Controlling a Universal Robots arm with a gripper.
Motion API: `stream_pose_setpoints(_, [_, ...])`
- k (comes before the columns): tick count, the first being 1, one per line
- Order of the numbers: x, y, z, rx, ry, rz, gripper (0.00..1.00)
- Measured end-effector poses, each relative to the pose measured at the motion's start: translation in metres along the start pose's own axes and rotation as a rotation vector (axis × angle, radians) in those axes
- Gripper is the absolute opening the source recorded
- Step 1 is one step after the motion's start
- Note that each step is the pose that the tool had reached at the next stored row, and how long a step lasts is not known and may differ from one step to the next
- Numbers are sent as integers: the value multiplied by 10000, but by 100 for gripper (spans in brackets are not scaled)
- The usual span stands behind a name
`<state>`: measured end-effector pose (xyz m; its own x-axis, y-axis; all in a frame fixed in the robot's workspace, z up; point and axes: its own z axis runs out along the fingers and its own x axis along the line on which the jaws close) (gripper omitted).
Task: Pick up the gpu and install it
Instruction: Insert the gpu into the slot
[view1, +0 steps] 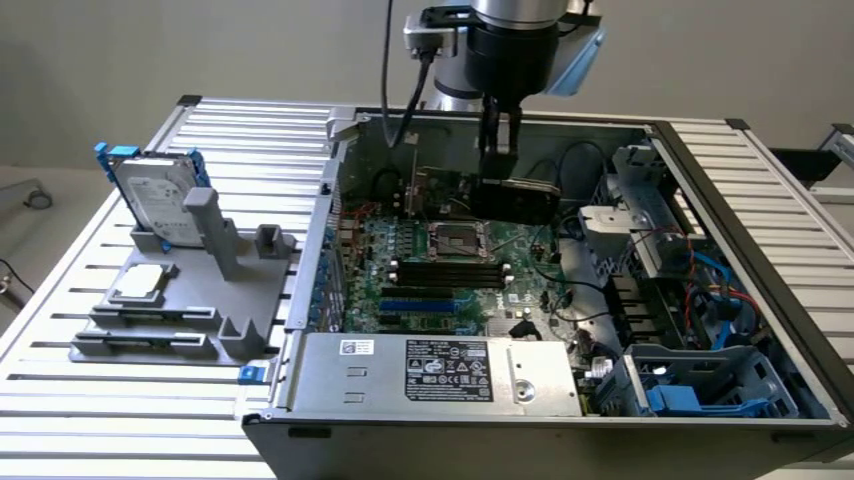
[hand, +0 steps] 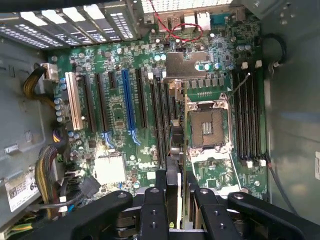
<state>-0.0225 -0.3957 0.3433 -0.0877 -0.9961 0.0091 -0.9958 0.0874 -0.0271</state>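
Downward-pointing claw (view1: 497, 172) seemingly clamps the gpu (view1: 521, 200).

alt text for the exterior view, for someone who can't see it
A robot arm's black gripper holds a small black-shrouded gpu card over the green motherboard inside an open grey computer case lying on a slatted metal table. On the exterior view's left, a silver hard drive in a blue frame stands in a grey fixture.

One gpu (view1: 521, 200), one hard drive (view1: 154, 195) (blue-framed), one open computer case (view1: 534, 450), one grey holder (view1: 200, 300).
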Motion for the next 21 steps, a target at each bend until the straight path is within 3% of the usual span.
stream_pose_setpoints(9, [32,120,13,2,-5,-312,26])
stream_pose_setpoints(21, [131,181,52,1,-16,-674,26])
